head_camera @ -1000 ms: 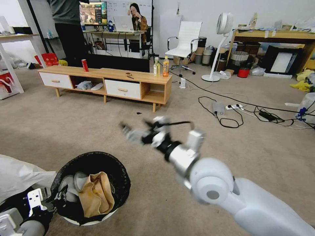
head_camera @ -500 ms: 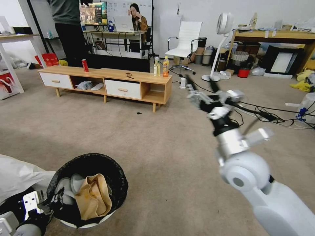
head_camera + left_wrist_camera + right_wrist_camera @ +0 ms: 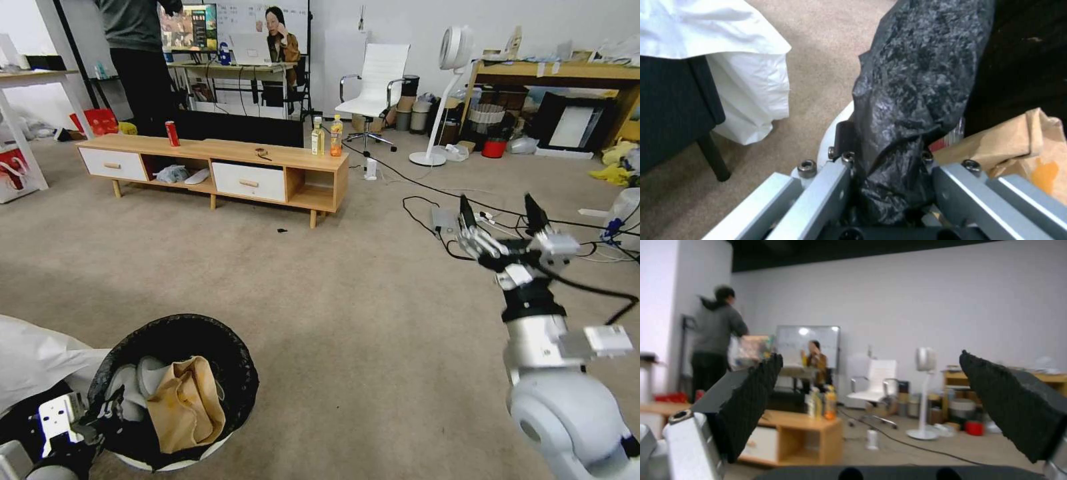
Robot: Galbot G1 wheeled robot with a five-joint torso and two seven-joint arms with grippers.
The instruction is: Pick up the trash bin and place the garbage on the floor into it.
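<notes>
The trash bin [image 3: 245,373], white with a black bag liner, hangs low at my left above the floor [image 3: 320,313]. My left gripper [image 3: 100,417] is shut on its rim; in the left wrist view the left gripper [image 3: 882,156] pinches the black liner [image 3: 916,83] and the white wall. Garbage lies inside the bin: a tan paper bag [image 3: 183,407] [image 3: 1022,140] and pale crumpled pieces [image 3: 133,377]. My right gripper [image 3: 500,208] is raised at the right, open and empty, its fingers [image 3: 753,396] wide apart and pointing across the room.
A low wooden cabinet [image 3: 213,167] carries a red can [image 3: 173,133] and two bottles [image 3: 328,137]. Cables and a power strip [image 3: 480,220] sprawl under the right gripper. White cloth [image 3: 40,360] lies beside the bin. A dark speck [image 3: 282,231] sits on the carpet.
The right arm has swung from in front of the bin far over to the right, gripper open throughout. The bin and left gripper have barely moved.
</notes>
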